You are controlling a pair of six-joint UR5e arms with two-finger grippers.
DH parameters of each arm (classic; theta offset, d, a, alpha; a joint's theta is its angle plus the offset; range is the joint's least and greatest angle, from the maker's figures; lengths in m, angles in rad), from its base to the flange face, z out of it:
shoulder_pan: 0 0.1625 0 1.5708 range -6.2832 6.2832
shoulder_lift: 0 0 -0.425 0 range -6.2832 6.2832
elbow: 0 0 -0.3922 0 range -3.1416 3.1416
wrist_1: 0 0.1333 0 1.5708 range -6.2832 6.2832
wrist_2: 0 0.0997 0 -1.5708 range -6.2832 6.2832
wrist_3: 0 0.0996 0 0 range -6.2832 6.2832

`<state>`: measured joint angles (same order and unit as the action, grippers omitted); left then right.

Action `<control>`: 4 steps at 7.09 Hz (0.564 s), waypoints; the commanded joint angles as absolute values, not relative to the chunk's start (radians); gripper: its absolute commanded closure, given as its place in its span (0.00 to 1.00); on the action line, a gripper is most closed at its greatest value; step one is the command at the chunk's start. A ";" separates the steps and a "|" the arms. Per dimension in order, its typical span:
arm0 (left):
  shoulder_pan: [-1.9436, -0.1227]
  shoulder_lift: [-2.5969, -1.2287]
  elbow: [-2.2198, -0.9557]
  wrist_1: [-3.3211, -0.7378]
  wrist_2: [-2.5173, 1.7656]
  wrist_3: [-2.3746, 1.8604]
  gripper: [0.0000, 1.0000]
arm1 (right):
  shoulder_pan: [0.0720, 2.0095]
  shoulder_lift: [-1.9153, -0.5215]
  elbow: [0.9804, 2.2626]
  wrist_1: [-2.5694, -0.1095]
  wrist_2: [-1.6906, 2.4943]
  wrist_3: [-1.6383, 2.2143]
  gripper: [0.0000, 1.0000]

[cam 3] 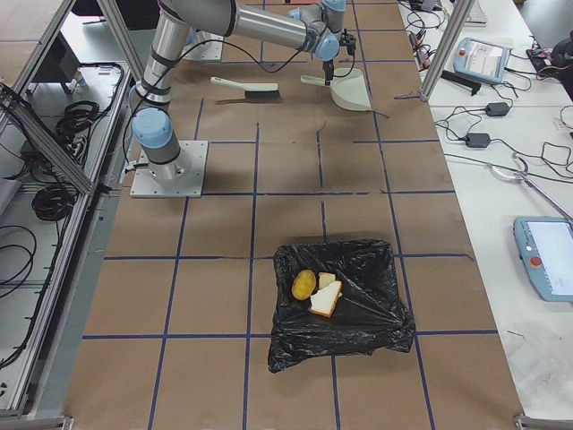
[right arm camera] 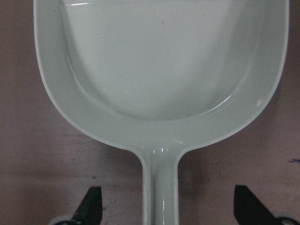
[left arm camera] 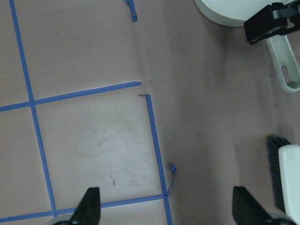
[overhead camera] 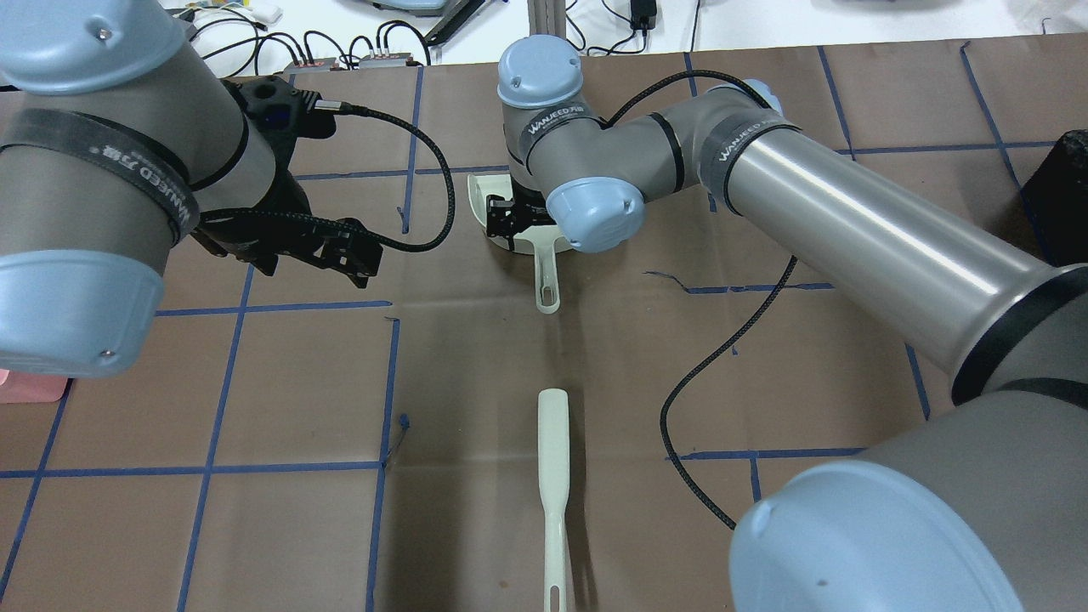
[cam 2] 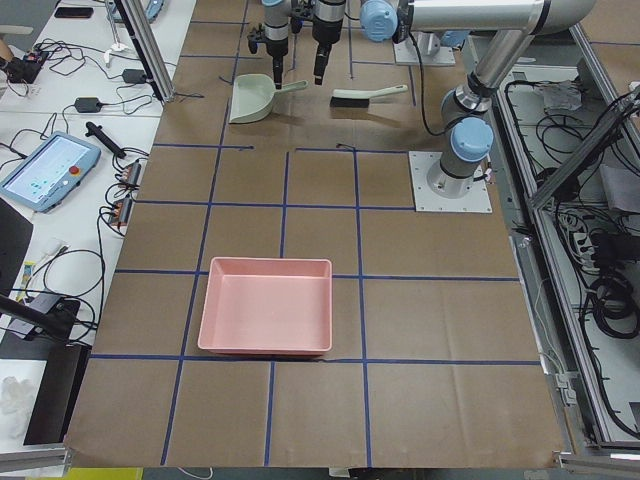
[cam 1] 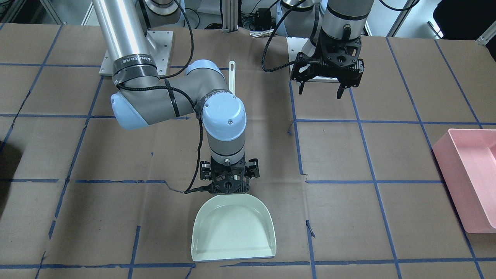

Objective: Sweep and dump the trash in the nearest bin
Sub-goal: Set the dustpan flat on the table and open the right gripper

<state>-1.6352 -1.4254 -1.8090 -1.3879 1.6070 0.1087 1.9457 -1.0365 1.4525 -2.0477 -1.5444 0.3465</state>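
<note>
Right hand (right arm camera: 168, 208) hangs spread wide and empty over the dustpan (cam 1: 234, 232), whose handle points at the robot's base. Left hand (cam 1: 321, 93), likewise spread and empty, hovers beside the dustpan. Well apart from the dustpan, the potato piece (cam 3: 303, 284) and bread pieces (cam 3: 326, 298) lie in the black-lined bin (cam 3: 358, 331).

you have a brown-paper worktop (cam 1: 403, 151) gridded with blue tape (cam 1: 372, 122); off one side lies a teach pendant (cam 2: 50, 170), off the other, coiled black cables (cam 2: 610, 290).

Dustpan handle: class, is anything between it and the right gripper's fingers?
Nothing visible. In the right wrist view, the right gripper's open fingers flank the handle, with only bare table in the gaps.
</note>
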 commanded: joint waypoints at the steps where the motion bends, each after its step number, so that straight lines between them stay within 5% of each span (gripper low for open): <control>1: -1.635 -1.417 -1.809 -1.387 1.597 0.109 0.01 | 1.916 -1.109 1.457 -1.964 -1.548 0.328 0.00; 4: -1.635 -1.417 -1.809 -1.373 1.606 0.120 0.00 | 1.795 -1.236 1.465 -1.808 -1.549 0.168 0.00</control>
<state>-1.6352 -1.4184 -1.8091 -1.3768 1.6007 0.1155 1.8489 -1.1829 1.4611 -1.8772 -1.5485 0.2380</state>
